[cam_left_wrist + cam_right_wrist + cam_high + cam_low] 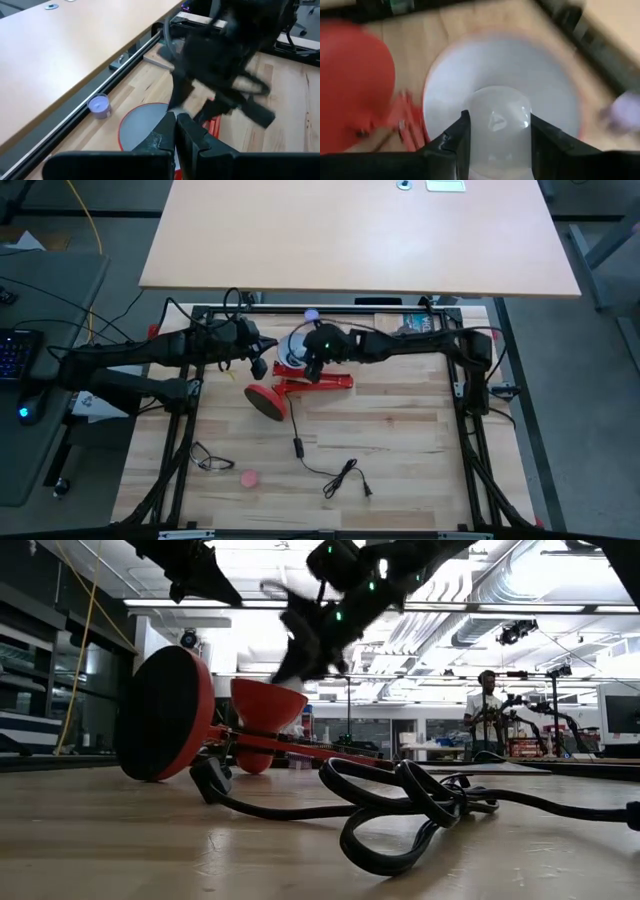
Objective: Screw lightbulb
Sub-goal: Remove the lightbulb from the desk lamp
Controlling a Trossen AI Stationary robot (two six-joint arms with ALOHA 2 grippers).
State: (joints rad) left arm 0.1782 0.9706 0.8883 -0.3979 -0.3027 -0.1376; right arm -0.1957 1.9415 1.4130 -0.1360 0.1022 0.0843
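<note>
While the right gripper (497,135) pinches the lightbulb (497,117) at lower centre, inside the lamp's white shade (540,65), its glass looks light, slick and fragile (grip the widest part gently). Left gripper (175,132) is pressed together.

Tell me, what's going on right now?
Right gripper on lightbulb, inside lamp shade. Left gripper shut, beside lamp. Nothing blocking.

Right gripper (497,132) over the lamp shade (540,75), fingers (457,137) either side of the lightbulb (497,117), arm reaching in across the table. Left gripper (175,131) fingers pressed together, just beside the shade, arm stretched in high.
</note>
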